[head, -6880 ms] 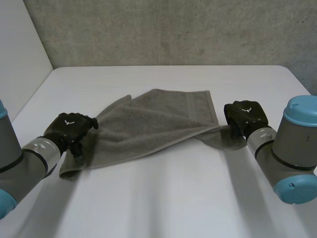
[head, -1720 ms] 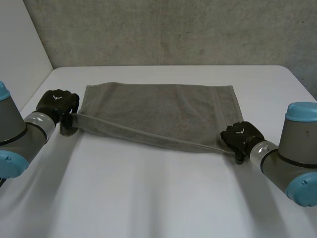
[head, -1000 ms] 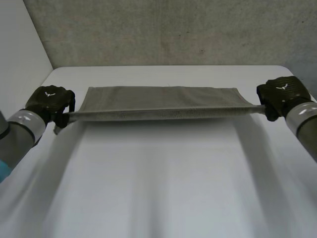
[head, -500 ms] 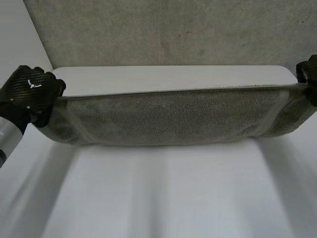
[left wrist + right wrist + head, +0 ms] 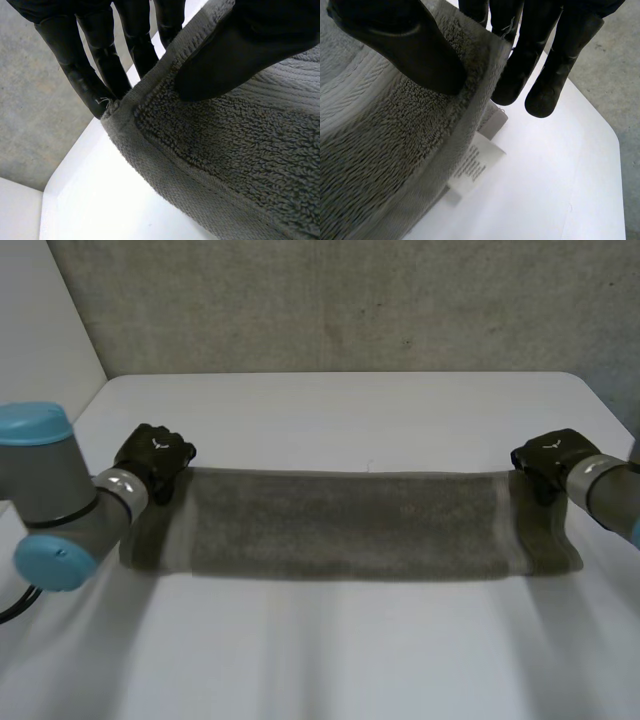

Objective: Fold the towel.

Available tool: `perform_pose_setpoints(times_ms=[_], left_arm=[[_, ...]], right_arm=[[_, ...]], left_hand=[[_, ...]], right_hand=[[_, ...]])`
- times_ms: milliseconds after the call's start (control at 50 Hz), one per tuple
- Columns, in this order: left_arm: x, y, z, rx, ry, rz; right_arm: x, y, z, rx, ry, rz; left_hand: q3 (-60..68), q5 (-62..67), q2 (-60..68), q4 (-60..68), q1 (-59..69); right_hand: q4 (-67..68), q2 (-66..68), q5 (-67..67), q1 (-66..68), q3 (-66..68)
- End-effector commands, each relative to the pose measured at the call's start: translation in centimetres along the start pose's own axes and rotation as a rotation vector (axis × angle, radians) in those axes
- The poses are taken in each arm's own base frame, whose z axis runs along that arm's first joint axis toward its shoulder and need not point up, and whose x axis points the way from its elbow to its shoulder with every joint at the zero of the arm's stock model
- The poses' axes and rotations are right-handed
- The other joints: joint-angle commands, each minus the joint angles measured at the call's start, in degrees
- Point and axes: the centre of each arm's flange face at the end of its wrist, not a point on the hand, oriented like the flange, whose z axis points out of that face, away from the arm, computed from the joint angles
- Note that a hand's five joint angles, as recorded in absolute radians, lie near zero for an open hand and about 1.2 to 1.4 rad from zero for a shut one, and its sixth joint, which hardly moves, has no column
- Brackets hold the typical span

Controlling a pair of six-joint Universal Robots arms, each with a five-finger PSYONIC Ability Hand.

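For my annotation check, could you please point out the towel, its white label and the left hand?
towel (image 5: 345,525), head view: middle of the cloth.
white label (image 5: 472,167), right wrist view: its printed middle.
left hand (image 5: 155,453), head view: back of the hand.

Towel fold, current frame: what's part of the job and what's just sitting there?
Part of the job:
towel, stretched across the table
left hand, pinching a corner at its left end
right hand, pinching a corner at its right end

Just there:
white table
grey wall behind it
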Motion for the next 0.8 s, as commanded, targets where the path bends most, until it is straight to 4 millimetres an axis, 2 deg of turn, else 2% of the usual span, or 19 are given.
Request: perform_pose_setpoints(times_ms=[20,80,120,140,160,180,200,220,240,280,360,400,440,560,600,620,660,720,800], left_arm=[[0.1,0.2,3.2,-0.019,-0.038,0.008],[0.4,0.1,4.0,-0.022,-0.029,0.008],[0.8,-0.2,4.5,-0.014,-0.024,0.012],[0.8,-0.2,4.5,-0.014,-0.023,0.012],[1.1,-0.4,4.7,-0.007,-0.02,0.013],[1.1,-0.4,4.7,-0.007,-0.019,0.013],[1.4,-0.6,4.7,-0.004,-0.02,0.015],[1.7,-1.0,4.6,0.0,-0.022,0.02],[1.7,-1.0,4.6,0.0,-0.022,0.02],[1.8,-1.6,4.4,0.01,-0.029,0.016],[1.9,-2.3,4.1,0.024,-0.028,-0.012],[1.5,-2.9,3.8,0.035,-0.033,-0.042],[0.7,-4.0,3.0,0.058,-0.046,-0.122],[-0.4,-4.8,0.8,0.076,-0.05,-0.227],[-0.7,-4.8,-0.7,0.087,-0.043,-0.245],[-0.7,-4.8,-0.7,0.087,-0.043,-0.245],[-0.4,-4.3,-2.0,0.1,-0.027,-0.246],[-0.2,-4.1,-2.8,0.108,-0.021,-0.247],[-0.4,-3.8,-4.9,0.132,-0.039,-0.256]], right_arm=[[-0.2,0.2,3.2,0.003,0.027,-0.011],[-0.5,0.1,4.2,0.02,0.031,-0.014],[-0.8,-0.6,4.9,0.045,0.056,-0.028],[-0.8,-0.6,4.9,0.045,0.057,-0.028],[-0.8,-0.6,5.2,0.045,0.074,-0.031],[-0.8,-0.6,5.2,0.045,0.074,-0.031],[-0.8,-0.6,5.2,0.038,0.092,-0.031],[-0.9,-0.5,5.3,0.033,0.106,-0.028],[-0.9,-0.5,5.3,0.033,0.106,-0.028],[-1.3,-0.5,5.3,0.032,0.125,-0.029],[-1.3,-0.5,4.8,0.036,0.143,-0.026],[-1.0,-0.9,4.2,0.051,0.154,-0.027],[-0.3,-1.9,2.5,0.087,0.178,-0.028],[-0.2,-2.4,-0.2,0.111,0.166,-0.031],[-0.8,-2.2,-2.1,0.101,0.119,-0.044],[-0.8,-2.2,-2.1,0.101,0.119,-0.044],[-2.1,-1.5,-3.8,0.069,0.035,-0.033],[-2.7,-1.1,-4.7,0.052,-0.002,-0.029],[-3.3,0.7,-5.7,0.003,-0.05,-0.013]], left_hand=[[-8.9,-18.2,-6.5,-7.4,-3.6],[-14.5,-23.8,-12.0,-12.9,-9.2],[-27.8,-37.1,-25.4,-26.3,-22.5],[-27.9,-37.2,-25.5,-26.3,-22.6],[-46.9,-56.2,-44.5,-45.3,-41.6],[-47.1,-56.4,-44.7,-45.5,-41.8],[-66.6,-75.9,-64.2,-65.0,-61.3],[-78.9,-88.2,-76.5,-77.4,-73.6],[-78.9,-88.2,-76.5,-77.4,-73.6],[-78.9,-88.2,-76.5,-77.3,-73.6],[-78.9,-88.2,-76.5,-77.3,-73.6],[-78.9,-88.2,-76.5,-77.3,-73.6],[-78.9,-88.2,-76.5,-77.3,-73.6],[-78.7,-88.0,-76.3,-77.1,-73.4],[-78.7,-88.0,-76.3,-77.1,-73.4],[-78.7,-88.0,-76.3,-77.1,-73.4],[-78.7,-88.0,-76.3,-77.1,-73.4],[-78.7,-88.0,-76.3,-77.1,-73.4],[-78.7,-88.0,-76.3,-77.1,-73.4]], right_hand=[[3.2,3.4,2.2,3.9,3.3],[3.2,3.4,2.2,3.9,3.3],[3.1,3.2,2.1,3.8,3.2],[3.1,3.2,2.1,3.8,3.2],[-20.0,-19.9,-21.0,-19.4,-19.9],[-20.3,-20.1,-21.3,-19.6,-20.2],[-41.7,-41.6,-42.8,-41.1,-41.6],[-51.9,-51.8,-53.0,-51.3,-51.9],[-52.1,-51.9,-53.1,-51.4,-52.0],[-62.6,-62.5,-63.6,-61.9,-62.5],[-65.8,-65.7,-66.8,-65.2,-65.7],[-66.5,-66.4,-67.5,-65.9,-66.4],[-66.5,-66.4,-67.5,-65.9,-66.4],[-64.8,-64.7,-65.8,-64.2,-64.7],[-64.0,-63.9,-65.0,-63.3,-63.9],[-64.0,-63.9,-65.0,-63.3,-63.9],[-63.0,-62.9,-64.0,-62.3,-62.9],[-62.3,-62.2,-63.3,-61.7,-62.2],[-56.4,-56.3,-57.5,-55.8,-56.4]])
